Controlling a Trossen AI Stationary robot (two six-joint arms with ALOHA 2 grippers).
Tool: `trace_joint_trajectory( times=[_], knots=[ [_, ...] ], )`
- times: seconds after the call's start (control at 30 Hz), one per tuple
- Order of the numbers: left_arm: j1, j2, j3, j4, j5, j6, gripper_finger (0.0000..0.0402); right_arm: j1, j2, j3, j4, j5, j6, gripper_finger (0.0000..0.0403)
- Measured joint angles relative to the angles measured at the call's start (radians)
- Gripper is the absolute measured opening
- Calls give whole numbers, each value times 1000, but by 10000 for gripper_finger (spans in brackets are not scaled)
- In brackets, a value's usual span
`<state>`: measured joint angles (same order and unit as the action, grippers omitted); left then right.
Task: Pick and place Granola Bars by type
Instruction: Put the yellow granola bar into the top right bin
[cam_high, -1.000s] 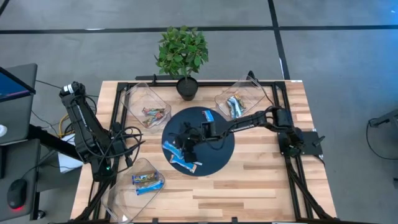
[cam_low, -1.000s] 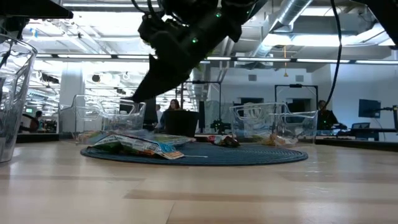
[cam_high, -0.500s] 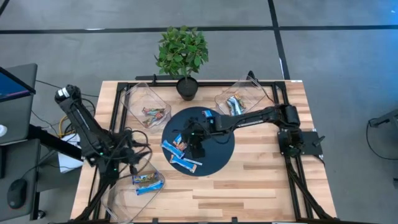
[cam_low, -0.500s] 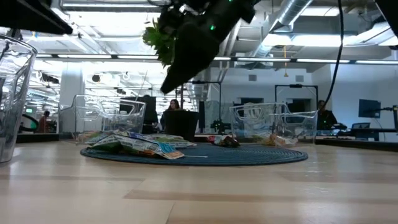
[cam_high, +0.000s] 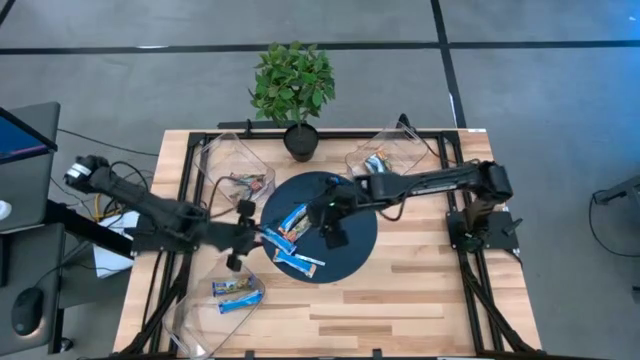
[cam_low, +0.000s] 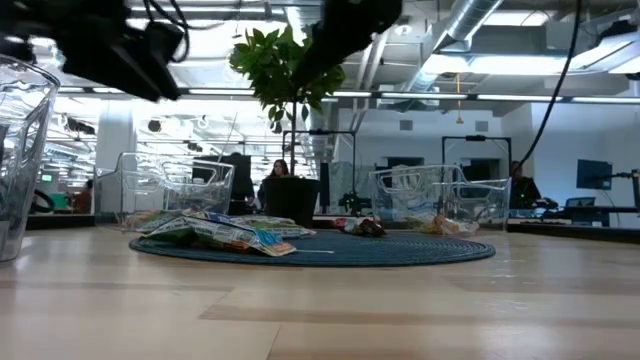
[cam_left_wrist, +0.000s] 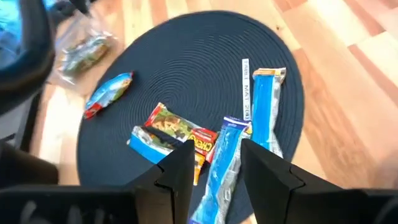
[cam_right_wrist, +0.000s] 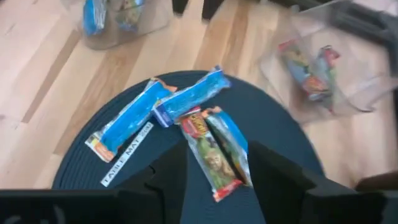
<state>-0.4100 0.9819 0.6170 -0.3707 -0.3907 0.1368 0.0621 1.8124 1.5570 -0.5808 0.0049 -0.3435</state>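
Observation:
Several granola bars lie flat on the round dark mat (cam_high: 345, 245). A blue and a brown one overlap (cam_high: 290, 223), two more blue bars lie nearer, and one lies apart at the far rim (cam_high: 335, 185). In the left wrist view I see four blue bars (cam_left_wrist: 264, 106), (cam_left_wrist: 221, 165) and a brown-orange one (cam_left_wrist: 180, 129). My left gripper (cam_high: 252, 235) (cam_left_wrist: 214, 171) hovers open at the mat's left rim. My right gripper (cam_high: 325, 225) (cam_right_wrist: 211, 177) hangs open and empty above the mat's middle, with the green-brown bar (cam_right_wrist: 208, 149) ahead of it.
Three clear bins hold sorted bars: far left (cam_high: 240, 178), far right (cam_high: 385, 160), near left (cam_high: 232, 290). A potted plant (cam_high: 295, 90) stands at the far edge. A white label strip (cam_left_wrist: 244, 87) lies on the mat. Bare wood lies near and right of the mat.
My left arm has swung from over the near-left bin toward the mat, and its gripper now reaches the mat's left rim. My right gripper has risen and drawn back from the mat's left part toward the table's right. The bars have stayed in place.

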Motion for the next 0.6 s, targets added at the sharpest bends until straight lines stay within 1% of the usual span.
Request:
trace_joint_trajectory(
  times=[0.07,0.13,0.2,0.27,0.4,0.57,0.6],
  knots=[
    [67,6,0,0,81,42,125,-10,-55,-52,30,2,-9,151],
    [131,29,1,17,164,76,125,-21,-121,-118,87,29,-25,143],
    [181,57,1,9,233,105,125,-34,-191,-193,139,52,-37,134],
    [219,95,1,23,276,130,125,-50,-268,-279,191,53,-39,126],
    [266,191,7,33,306,169,125,-66,-415,-462,348,51,-26,116],
    [277,325,61,26,308,192,125,-55,-559,-691,567,48,-24,113],
    [277,349,75,14,308,194,125,-52,-581,-730,632,48,-24,113]
  ],
)
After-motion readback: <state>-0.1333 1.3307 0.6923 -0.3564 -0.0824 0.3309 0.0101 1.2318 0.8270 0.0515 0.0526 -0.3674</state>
